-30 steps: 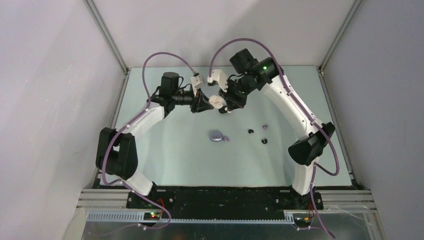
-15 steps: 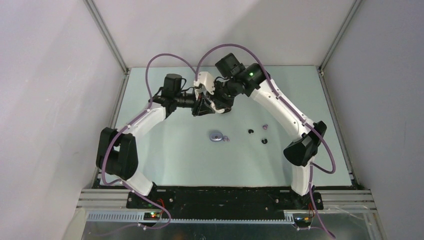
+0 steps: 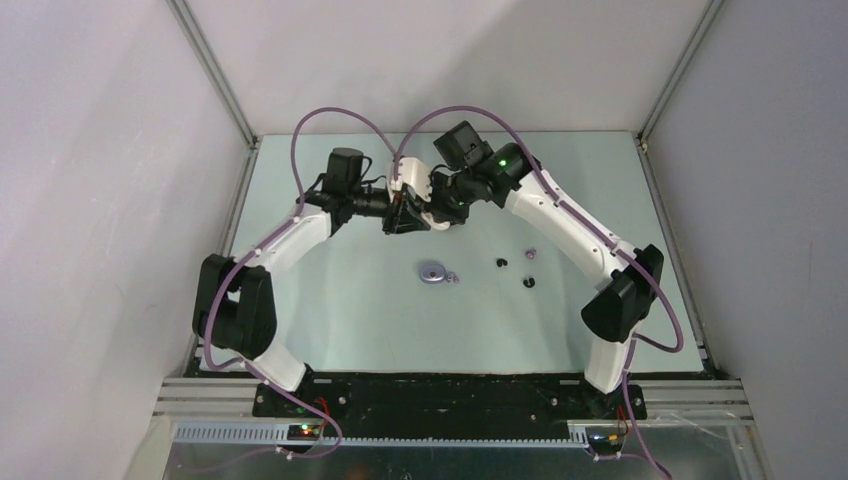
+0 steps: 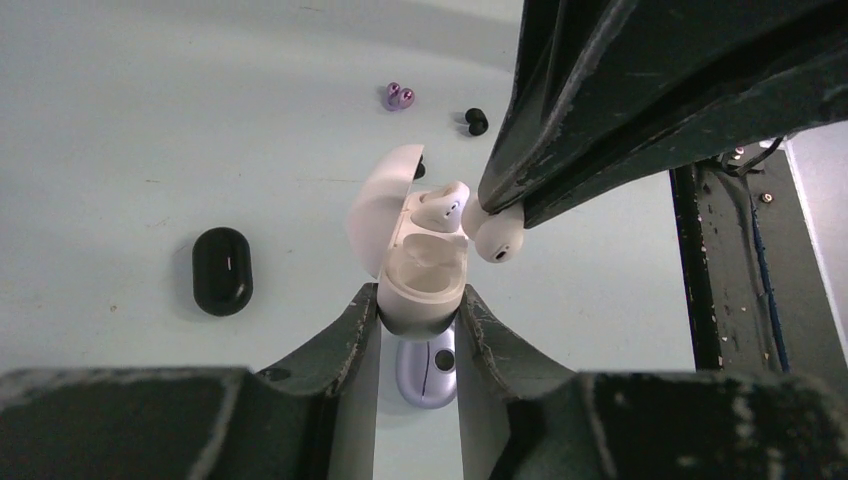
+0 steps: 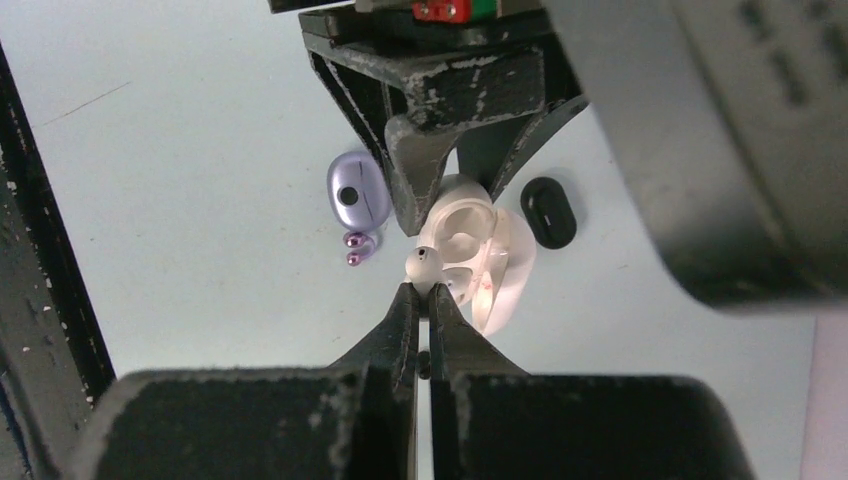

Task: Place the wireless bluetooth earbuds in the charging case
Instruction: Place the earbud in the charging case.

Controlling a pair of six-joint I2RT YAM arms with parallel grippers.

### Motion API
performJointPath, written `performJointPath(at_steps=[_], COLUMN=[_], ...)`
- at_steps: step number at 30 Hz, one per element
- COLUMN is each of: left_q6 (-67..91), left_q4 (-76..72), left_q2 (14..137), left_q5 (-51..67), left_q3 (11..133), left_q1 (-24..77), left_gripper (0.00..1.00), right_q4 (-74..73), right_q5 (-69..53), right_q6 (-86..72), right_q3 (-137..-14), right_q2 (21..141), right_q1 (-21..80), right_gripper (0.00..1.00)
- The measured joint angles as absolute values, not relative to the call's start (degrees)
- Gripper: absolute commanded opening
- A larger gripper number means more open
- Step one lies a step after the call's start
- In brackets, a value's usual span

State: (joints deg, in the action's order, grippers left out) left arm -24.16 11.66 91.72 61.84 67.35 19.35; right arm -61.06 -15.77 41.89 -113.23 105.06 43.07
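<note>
My left gripper [image 4: 420, 312] is shut on an open white charging case [image 4: 425, 285], lid [image 4: 380, 205] tipped back, held above the table. One white earbud [image 4: 440, 208] sits in the case's far socket. My right gripper [image 5: 422, 292] is shut on a second white earbud [image 5: 423, 264] and holds it at the case's rim [image 5: 468, 232], just beside the near socket; it also shows in the left wrist view [image 4: 497, 238]. In the top view the two grippers [image 3: 408, 215] [image 3: 434, 205] meet at the table's far middle.
A shut lavender case [image 3: 433, 272] lies mid-table with a lavender bud [image 3: 453, 279] beside it. Two black buds [image 3: 501, 263] [image 3: 529, 282] and a lavender bud [image 3: 530, 253] lie to its right. A black case [image 4: 221, 270] lies on the table under the arms.
My right gripper has moved left with the white earbud, up against the open case held by my left gripper. The left arm has hardly moved.
</note>
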Motion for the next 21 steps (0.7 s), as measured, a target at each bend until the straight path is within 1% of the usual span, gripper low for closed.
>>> performJointPath(at_steps=[6, 13, 21], left_q6=[-22.09, -15.99, -14.04], left_q4=[10.07, 4.03, 2.63], left_q2=[91.98, 92.49, 92.58], left_q5=[62.63, 63.57, 63.18], left_q3=[67.72, 67.7, 67.72], left_q1=[19.11, 18.44, 18.06], left_gripper=[0.0, 0.0, 0.0], right_q4=[-57.6, -54.92, -53.45], right_q5=[-15.31, -14.11, -12.12], right_q6=[42.17, 43.88, 45.45], right_q3=[-111.22, -109.58, -109.51], right_q2=[103.63, 102.08, 102.08], right_q1=[43.29, 43.83, 44.66], right_gripper=[0.0, 0.0, 0.0])
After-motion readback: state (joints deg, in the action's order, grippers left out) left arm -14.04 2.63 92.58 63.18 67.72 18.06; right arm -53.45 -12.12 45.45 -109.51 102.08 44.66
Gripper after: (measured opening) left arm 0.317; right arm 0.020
